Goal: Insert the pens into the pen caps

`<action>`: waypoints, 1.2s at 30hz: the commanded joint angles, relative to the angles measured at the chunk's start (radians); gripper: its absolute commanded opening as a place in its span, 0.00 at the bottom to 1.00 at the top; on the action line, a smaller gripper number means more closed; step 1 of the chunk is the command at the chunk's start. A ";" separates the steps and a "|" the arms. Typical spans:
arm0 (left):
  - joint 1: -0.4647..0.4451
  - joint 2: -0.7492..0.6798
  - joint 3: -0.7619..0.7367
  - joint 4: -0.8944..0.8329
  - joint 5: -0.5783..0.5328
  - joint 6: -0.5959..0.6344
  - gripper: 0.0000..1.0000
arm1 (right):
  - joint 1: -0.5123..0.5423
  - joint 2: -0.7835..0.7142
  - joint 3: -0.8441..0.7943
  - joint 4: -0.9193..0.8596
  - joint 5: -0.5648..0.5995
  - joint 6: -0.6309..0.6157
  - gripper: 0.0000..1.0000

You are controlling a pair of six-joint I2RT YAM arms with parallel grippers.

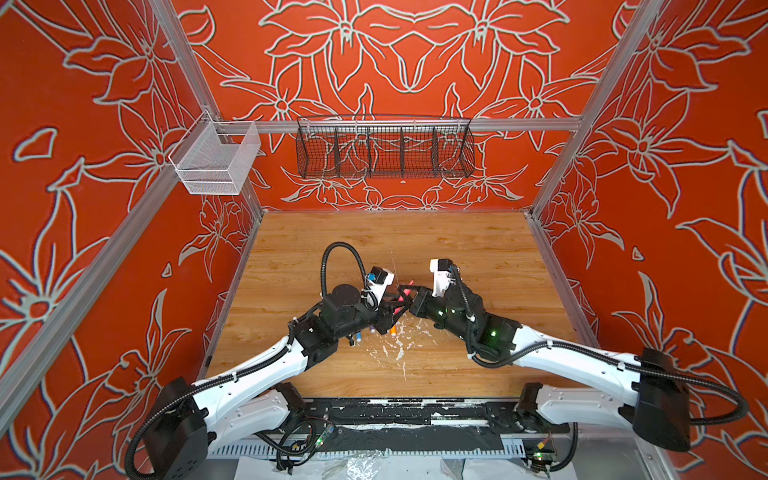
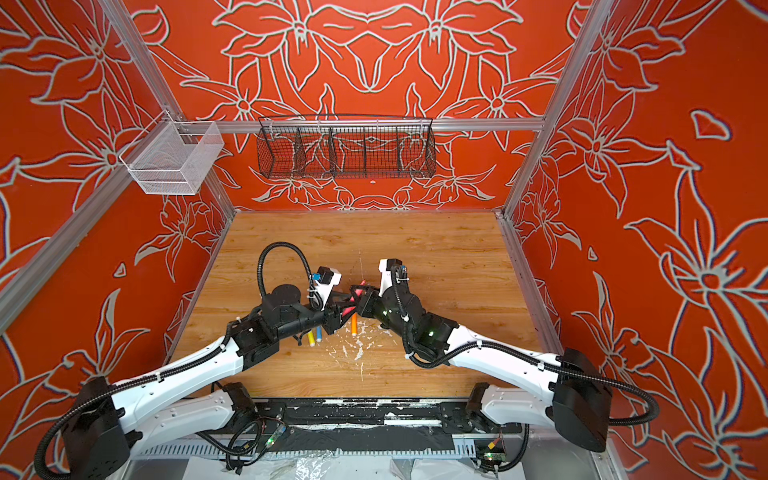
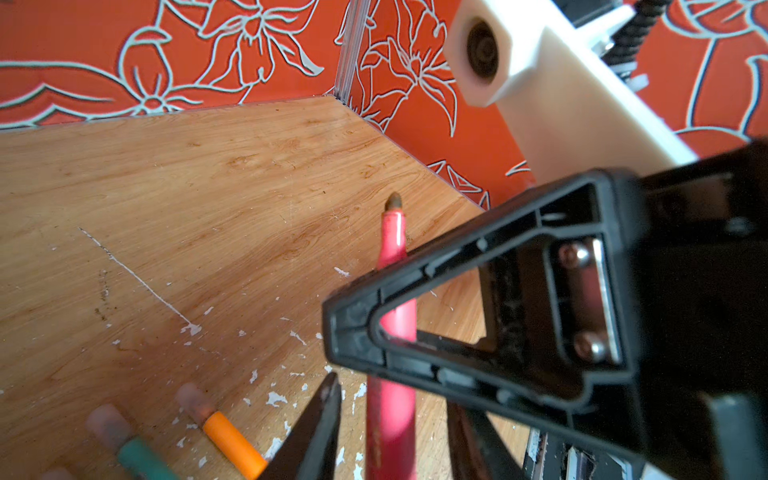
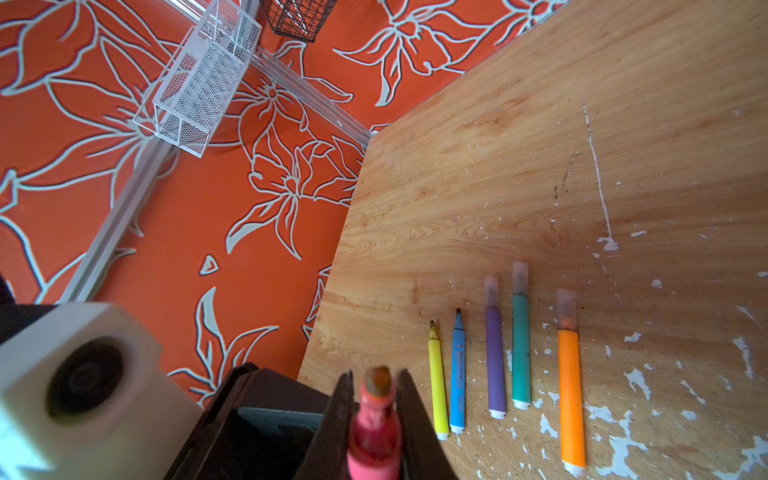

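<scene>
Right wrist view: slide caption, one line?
Right fingers pinch uncapped pink pen; purple, teal, orange pens lie capped; yellow, blue uncapped.

Far tabletop (image 1: 395, 237) open, pens (image 4: 496, 357) lined near front middle

The pink pen (image 3: 390, 415) stood raised above the others, uncapped, its dark tip slanting toward 1 o'clock in both top views. At its 6 o'clock five pens lay in a row from 9 to 3 o'clock. The yellow pen (image 4: 439, 386) and blue pen (image 4: 457, 374) were bare-tipped. The purple pen (image 4: 495, 357), teal pen (image 4: 521, 349) and orange pen (image 4: 571, 395) wore clear caps (image 4: 566, 305).
</scene>
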State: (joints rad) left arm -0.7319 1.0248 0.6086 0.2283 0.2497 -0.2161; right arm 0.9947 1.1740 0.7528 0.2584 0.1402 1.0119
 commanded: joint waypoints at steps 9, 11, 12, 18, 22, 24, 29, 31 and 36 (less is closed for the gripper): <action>-0.006 -0.002 -0.013 0.050 -0.001 0.023 0.28 | 0.045 -0.033 0.003 0.115 -0.029 0.032 0.00; -0.006 -0.001 -0.019 0.059 -0.002 0.024 0.29 | 0.045 -0.042 0.002 0.116 -0.032 0.023 0.00; -0.006 0.002 -0.018 0.061 0.010 0.027 0.33 | 0.046 -0.046 0.004 0.111 -0.031 0.016 0.00; -0.006 0.004 -0.013 0.053 0.042 0.044 0.52 | 0.046 -0.061 0.007 0.091 -0.011 -0.007 0.00; -0.006 -0.002 -0.011 0.049 0.037 0.040 0.42 | 0.046 -0.038 0.022 0.084 -0.030 0.001 0.00; -0.006 -0.006 -0.013 0.051 0.030 0.040 0.38 | 0.048 -0.021 0.020 0.101 -0.044 0.018 0.00; -0.006 -0.006 -0.014 0.052 0.022 0.035 0.18 | 0.053 0.023 0.023 0.129 -0.057 0.038 0.00; -0.005 -0.005 -0.014 0.052 0.012 0.032 0.03 | 0.053 0.029 0.025 0.125 -0.048 0.034 0.00; -0.002 -0.004 -0.020 0.060 -0.003 0.013 0.00 | 0.053 0.001 0.018 0.086 -0.013 0.020 0.08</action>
State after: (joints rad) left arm -0.7330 1.0275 0.5900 0.2333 0.2558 -0.2024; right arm 1.0332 1.1942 0.7528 0.3485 0.1402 1.0176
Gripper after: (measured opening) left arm 0.154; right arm 0.174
